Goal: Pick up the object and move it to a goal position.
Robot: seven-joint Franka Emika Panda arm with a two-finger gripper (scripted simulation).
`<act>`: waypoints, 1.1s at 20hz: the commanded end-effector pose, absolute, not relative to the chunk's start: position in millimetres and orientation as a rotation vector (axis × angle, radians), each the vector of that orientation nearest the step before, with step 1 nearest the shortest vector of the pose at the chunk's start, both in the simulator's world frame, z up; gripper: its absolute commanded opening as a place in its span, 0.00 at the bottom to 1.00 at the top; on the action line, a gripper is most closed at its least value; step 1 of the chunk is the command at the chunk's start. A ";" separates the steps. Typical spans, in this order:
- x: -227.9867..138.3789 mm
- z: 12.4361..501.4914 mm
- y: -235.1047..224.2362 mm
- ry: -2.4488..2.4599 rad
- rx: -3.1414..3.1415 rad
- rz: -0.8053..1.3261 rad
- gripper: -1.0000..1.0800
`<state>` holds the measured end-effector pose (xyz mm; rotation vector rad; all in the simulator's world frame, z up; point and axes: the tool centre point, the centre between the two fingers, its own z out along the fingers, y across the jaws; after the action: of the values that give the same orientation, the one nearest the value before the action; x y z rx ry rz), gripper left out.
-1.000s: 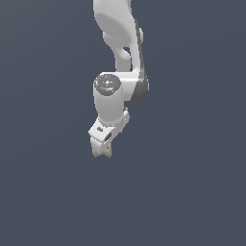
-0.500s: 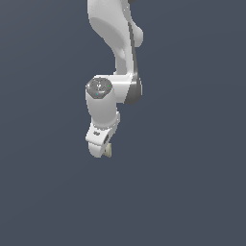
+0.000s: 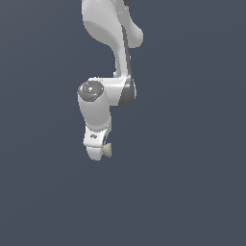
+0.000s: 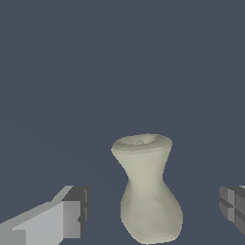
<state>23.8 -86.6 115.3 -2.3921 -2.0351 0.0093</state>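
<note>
The Panda's gripper hangs with jaws spread wide, the pale hourglass-shaped object between its fingers, touching neither, long axis crosswise to the closing line.

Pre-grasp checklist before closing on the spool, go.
1. Fingers apart: ok.
2. Object between the fingers: ok, gaps on both sides.
3. Pads touching it: not ok, no contact in the wrist view.
4. Object upright: cannot tell, no surface reference.
5. Gripper low enough around the waist: cannot tell; the exterior view shows the object beside the gripper tip.
6. Goal marker: cannot tell, none seen.
</note>
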 end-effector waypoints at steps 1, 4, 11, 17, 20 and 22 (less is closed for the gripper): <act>24.6 113.8 -90.7 -2.089 -2.346 0.006 0.96; 25.2 112.5 -94.6 -2.136 -2.303 0.004 0.96; 25.9 110.7 -99.9 -2.197 -2.246 0.000 0.96; 25.8 108.9 -100.4 -2.198 -2.245 0.000 0.96; 25.6 100.3 -100.4 -2.199 -2.244 0.000 0.96; 25.3 90.5 -100.0 -2.200 -2.242 0.000 0.96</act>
<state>26.0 -100.3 97.8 -2.2442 -2.2002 -0.0009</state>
